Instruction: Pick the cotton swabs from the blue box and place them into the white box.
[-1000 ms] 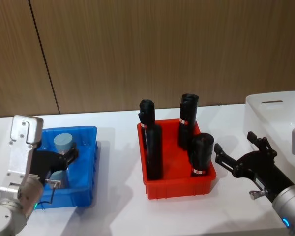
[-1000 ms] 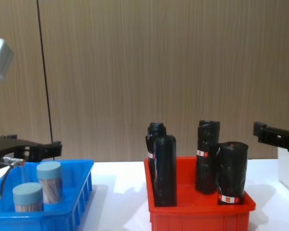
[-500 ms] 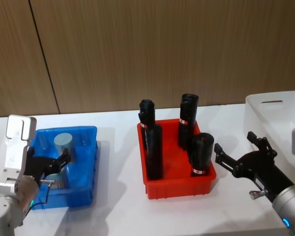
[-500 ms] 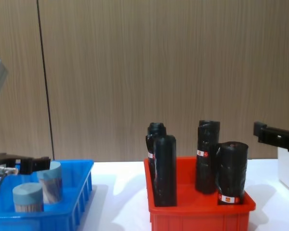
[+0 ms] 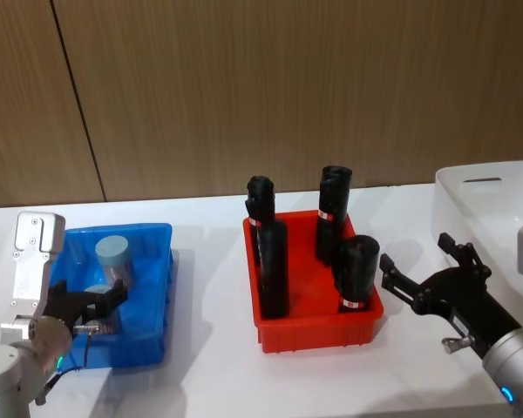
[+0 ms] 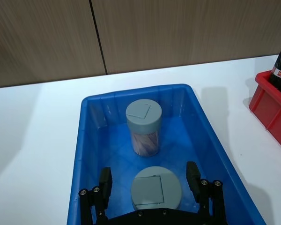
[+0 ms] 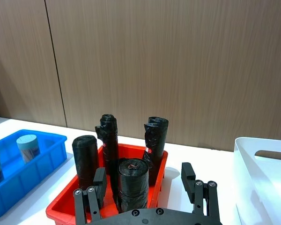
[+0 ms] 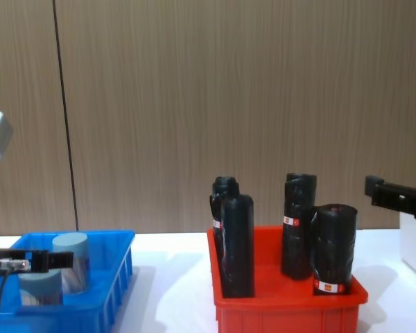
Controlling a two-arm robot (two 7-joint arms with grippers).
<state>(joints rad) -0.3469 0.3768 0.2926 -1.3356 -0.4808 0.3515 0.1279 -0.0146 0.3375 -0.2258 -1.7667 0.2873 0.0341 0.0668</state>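
The left gripper (image 6: 150,180) is sitting low in the blue box (image 6: 86,140), jaws spread either side of the nearer tub of cotton swabs (image 6: 156,190), seemingly not touching it yet, lined up to clamp. The right gripper (image 5: 415,252) is hanging open beside the white box (image 5: 488,178).

Lab/test rm: white table (image 5: 209,366), wood-panel wall (image 5: 288,87).

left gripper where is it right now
The left gripper sits low in the blue box on the robot's left, open fingers either side of the nearer cotton swab tub.
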